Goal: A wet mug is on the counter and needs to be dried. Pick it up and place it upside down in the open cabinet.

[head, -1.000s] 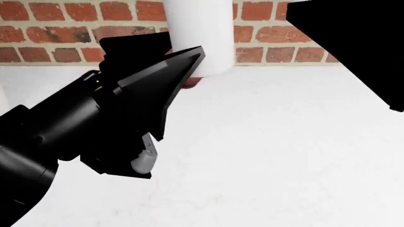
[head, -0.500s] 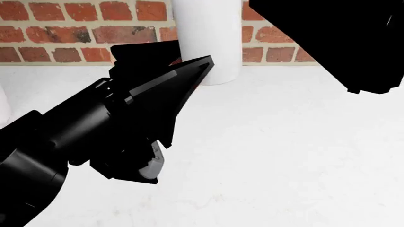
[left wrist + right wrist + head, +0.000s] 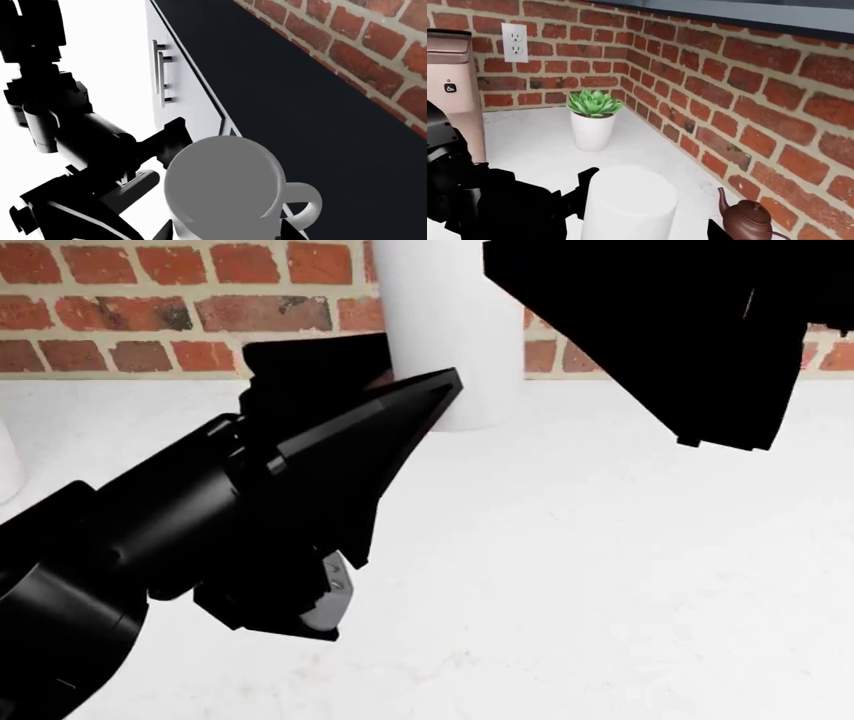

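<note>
The left arm reaches diagonally across the counter (image 3: pixel 561 570) toward its back edge by the brick wall (image 3: pixel 134 310), and the left gripper (image 3: pixel 400 405) sits closed around the 1 mug (image 3: pixel 447 330), fingers (image 3: pixel 400 410) pressing its sides. The mug is held in the air above the worktop. The right gripper (image 3: pixel 707 350) hangs over the back right; I can't tell if it's open. There's also 1 teapot (image 3: pixel 747 217), 1 potted plant (image 3: pixel 592 122), and 1 wall outlet (image 3: pixel 514 41).
</note>
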